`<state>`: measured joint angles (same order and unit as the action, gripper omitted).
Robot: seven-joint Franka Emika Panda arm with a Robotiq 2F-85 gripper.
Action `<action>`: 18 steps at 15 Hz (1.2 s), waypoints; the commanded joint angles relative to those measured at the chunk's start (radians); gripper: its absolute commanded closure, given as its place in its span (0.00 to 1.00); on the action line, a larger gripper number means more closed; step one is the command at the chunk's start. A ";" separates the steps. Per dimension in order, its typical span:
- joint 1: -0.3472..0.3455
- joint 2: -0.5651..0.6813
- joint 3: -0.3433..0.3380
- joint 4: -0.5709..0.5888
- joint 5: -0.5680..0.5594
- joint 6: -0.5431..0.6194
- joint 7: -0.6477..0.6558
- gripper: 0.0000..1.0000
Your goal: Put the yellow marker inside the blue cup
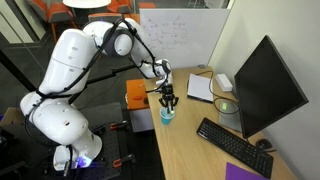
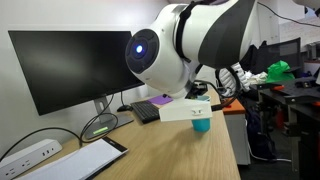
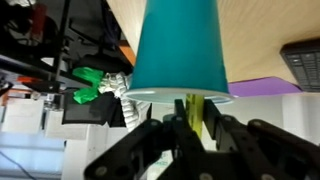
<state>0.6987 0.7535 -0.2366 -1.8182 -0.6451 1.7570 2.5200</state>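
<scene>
The blue cup [image 3: 180,50] fills the top of the wrist view, which stands upside down, so its rim faces my fingers. My gripper [image 3: 194,118] is opening to let go of the yellow marker [image 3: 193,115], still upright between the fingers with its end at the cup's rim. In both exterior views the cup [image 1: 167,115] [image 2: 201,123] stands near the desk's edge with my gripper [image 1: 167,100] directly above it. The marker is too small to make out there.
A monitor [image 1: 265,85] and black keyboard [image 1: 232,138] stand on the wooden desk [image 2: 150,150]. A purple pad [image 1: 248,171], a white notebook [image 1: 199,88], a tablet [image 2: 85,160] and a power strip [image 2: 30,153] also lie on it. An orange box [image 1: 137,93] sits beside the desk.
</scene>
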 commanded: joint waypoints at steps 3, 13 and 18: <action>-0.097 -0.070 0.109 -0.018 -0.047 -0.101 0.006 0.25; -0.379 -0.394 0.264 -0.184 -0.008 0.036 -0.361 0.00; -0.496 -0.555 0.274 -0.283 0.087 0.183 -0.602 0.00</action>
<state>0.2658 0.2833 0.0142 -2.0220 -0.6185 1.8324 2.0322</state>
